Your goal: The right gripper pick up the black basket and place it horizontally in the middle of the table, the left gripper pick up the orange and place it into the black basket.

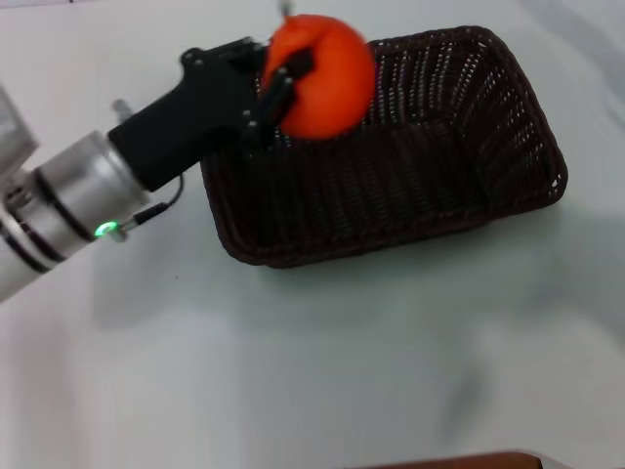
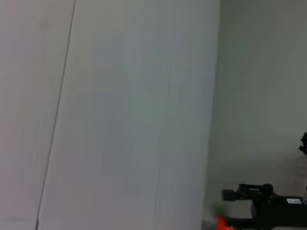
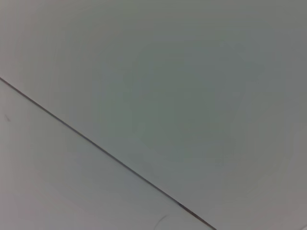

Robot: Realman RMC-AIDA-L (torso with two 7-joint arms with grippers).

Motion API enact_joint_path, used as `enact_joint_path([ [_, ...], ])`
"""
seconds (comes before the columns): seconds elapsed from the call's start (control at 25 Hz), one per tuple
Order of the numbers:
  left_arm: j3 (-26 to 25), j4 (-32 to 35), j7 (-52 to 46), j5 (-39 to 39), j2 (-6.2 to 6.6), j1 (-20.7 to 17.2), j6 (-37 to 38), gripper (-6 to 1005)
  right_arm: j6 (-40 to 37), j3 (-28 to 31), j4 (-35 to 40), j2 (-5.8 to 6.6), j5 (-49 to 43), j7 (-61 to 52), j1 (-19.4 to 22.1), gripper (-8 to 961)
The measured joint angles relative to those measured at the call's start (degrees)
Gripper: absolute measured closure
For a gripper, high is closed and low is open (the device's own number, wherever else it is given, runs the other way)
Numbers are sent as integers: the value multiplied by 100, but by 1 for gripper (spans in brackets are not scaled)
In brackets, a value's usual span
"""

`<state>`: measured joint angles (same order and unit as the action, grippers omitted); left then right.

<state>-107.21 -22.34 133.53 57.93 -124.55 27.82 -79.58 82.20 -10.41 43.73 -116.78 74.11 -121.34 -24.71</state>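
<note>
One round bright orange fruit [image 1: 327, 73], one rectangular dark brown-black woven wicker basket [image 1: 391, 147] and one gripper show on the pale glossy worktop [image 1: 312, 371]. The black angular left gripper [image 1: 283, 83], on its silver arm from the left edge, is clenched on the orange, holding it above the basket's far left corner. The basket lies lengthwise toward the far edge, its floor bare. Open worktop stretches along the near edge and both sides. The right gripper is out of sight.

Pale panels fill your left wrist view.
A dark seam line [image 2: 55, 115] runs at nine o'clock; black equipment [image 2: 268, 208] with an orange speck [image 2: 221, 223] sits at five o'clock.
</note>
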Motion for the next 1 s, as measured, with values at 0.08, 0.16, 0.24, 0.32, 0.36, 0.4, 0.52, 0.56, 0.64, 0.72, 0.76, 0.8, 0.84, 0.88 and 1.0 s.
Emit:
enact_joint_path([
  [0.08,13,336,3,-172,0,184,-8,845,-5,0,-2,-16,0,43,-5,217],
  [0.16,23,449,26,-289,-1,181,4,787,-5,1,-23,-22,-1,103,-7,217],
  [0.24,4,438,33,-348,-2,63,18,729,-5,5,-46,-22,2,190,-2,217],
  [0.32,-71,356,41,-364,6,-123,28,666,-10,7,-94,-21,34,343,5,217],
  [0.36,-103,331,49,-368,9,-180,31,631,-18,10,-165,-18,82,472,8,217],
  [0.4,-154,303,76,-370,12,-273,30,597,-30,14,-221,-13,127,573,10,217],
  [0.52,-321,289,246,-375,16,-477,10,493,-58,25,-496,16,447,1047,39,216],
  [0.56,-431,288,300,-380,15,-541,3,459,-58,34,-632,10,652,1339,49,216],
  [0.64,-854,313,388,-452,8,-733,-4,381,-59,75,-845,-28,985,1919,63,216],
  [0.72,-1382,409,490,-649,-1,-912,-23,304,-60,181,-1116,-110,1340,2707,70,216],
  [0.76,-1593,482,585,-776,-1,-981,-44,265,-60,243,-1267,-151,1506,3147,71,216],
  [0.8,-1811,563,715,-916,6,-1055,-62,226,-62,302,-1441,-186,1658,3570,71,216],
  [0.84,-1980,621,842,-1025,11,-1110,-84,202,-64,342,-1596,-212,1786,3949,71,216],
  [0.88,-2186,676,1001,-1152,14,-1185,-97,178,-66,386,-1804,-228,1933,4384,66,216],
  [1.0,-2769,844,1237,-1378,15,-1329,-134,106,-68,448,-2395,-246,2257,5542,40,216],
])
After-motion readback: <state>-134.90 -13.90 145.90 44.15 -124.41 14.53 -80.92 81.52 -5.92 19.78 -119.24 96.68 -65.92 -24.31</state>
